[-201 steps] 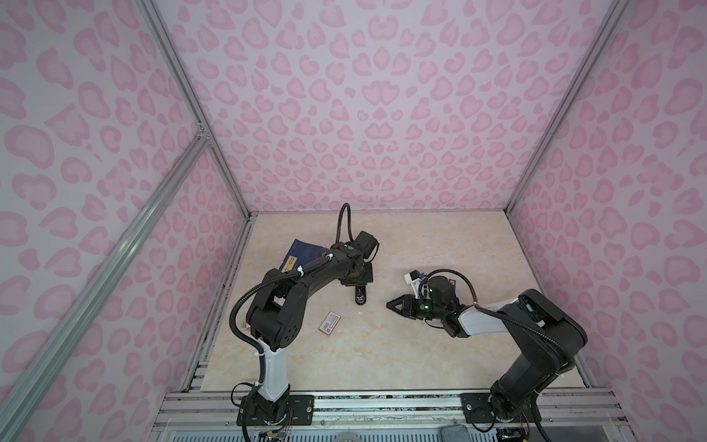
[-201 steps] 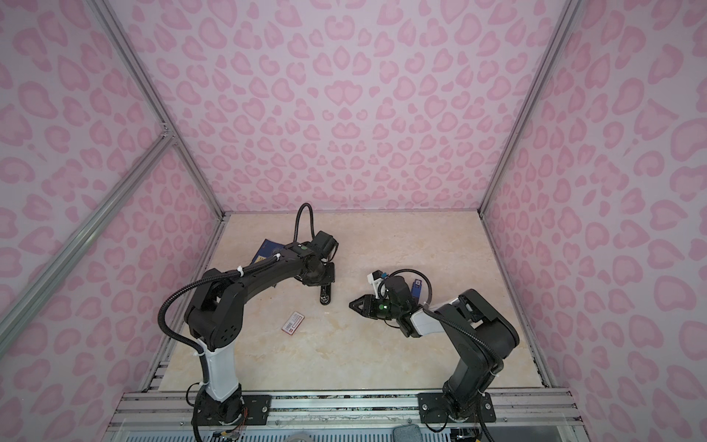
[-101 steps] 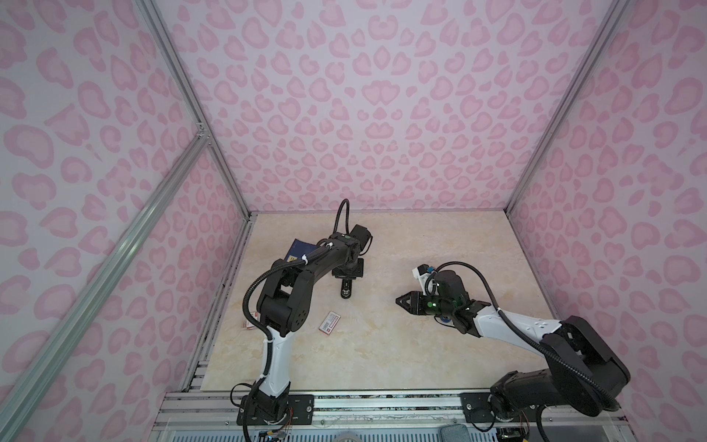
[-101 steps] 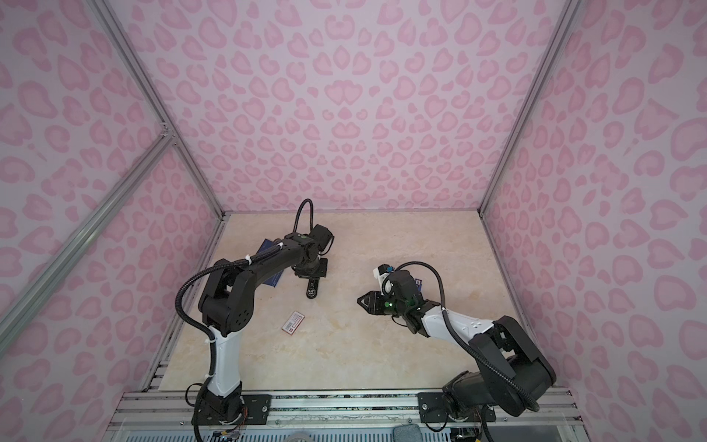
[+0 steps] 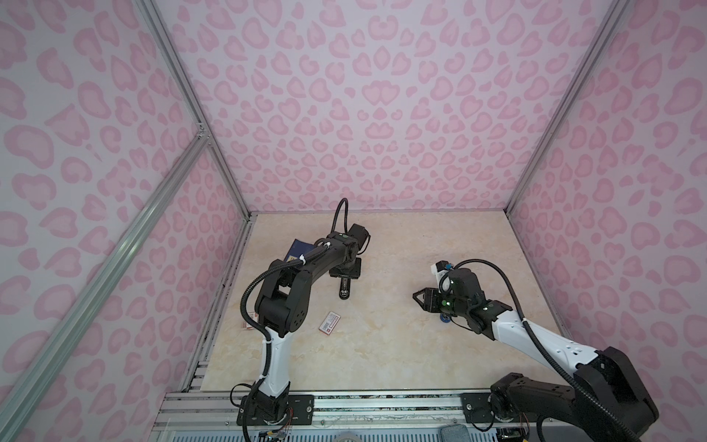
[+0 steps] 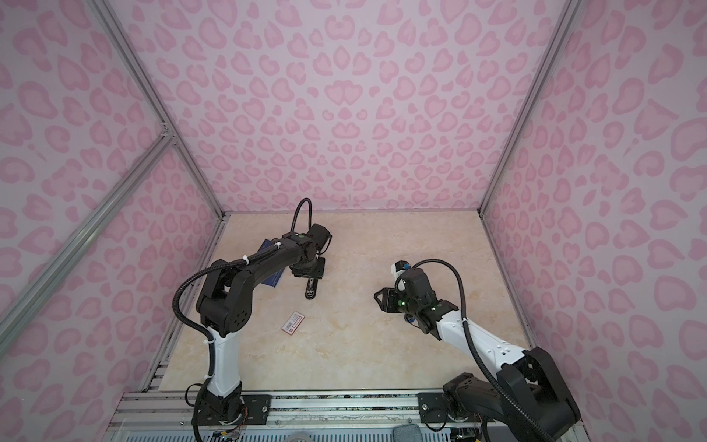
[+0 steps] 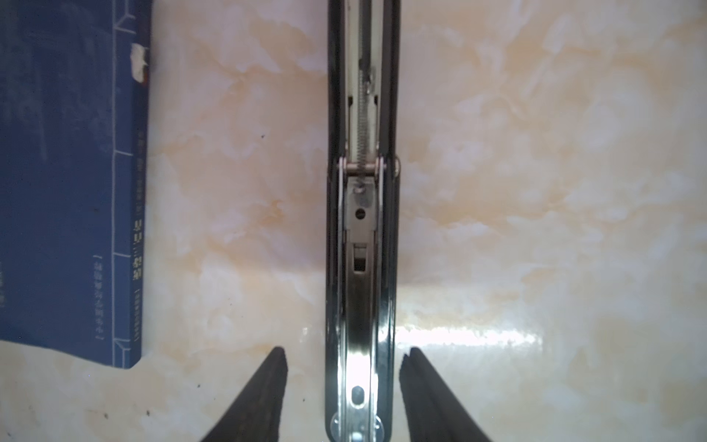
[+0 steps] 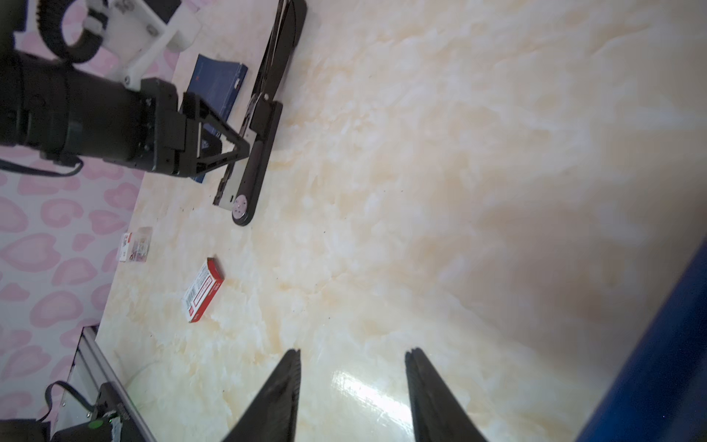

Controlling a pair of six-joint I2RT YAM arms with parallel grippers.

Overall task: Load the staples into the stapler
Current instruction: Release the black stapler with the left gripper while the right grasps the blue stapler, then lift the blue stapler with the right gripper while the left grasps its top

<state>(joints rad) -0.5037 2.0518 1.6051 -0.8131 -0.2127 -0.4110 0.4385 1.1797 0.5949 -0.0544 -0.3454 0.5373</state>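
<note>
A black stapler (image 7: 359, 229) lies swung open on the table, its metal channel and spring facing up. My left gripper (image 7: 346, 350) straddles its end, open, with a gap of table on each side of the stapler. In both top views the gripper (image 5: 345, 272) hangs over the stapler (image 5: 343, 291). A shiny silvery strip fills the near part of the channel; I cannot tell whether it is staples. A small pale grey rectangle that looks like staples (image 8: 142, 243) lies by the left wall. My right gripper (image 8: 352, 350) is open and empty, off to the right (image 5: 419, 298).
A dark blue book (image 7: 69, 183) lies beside the stapler, near the left wall (image 5: 296, 250). A red-and-white box (image 5: 329, 322) sits in front of the stapler. A blue object (image 5: 445, 319) lies under the right wrist. Pink patterned walls enclose the table.
My left gripper has opened and let go of the stapler after shifting it slightly left. My right gripper has drawn back to the right, away from the stapler, and opened wider.
</note>
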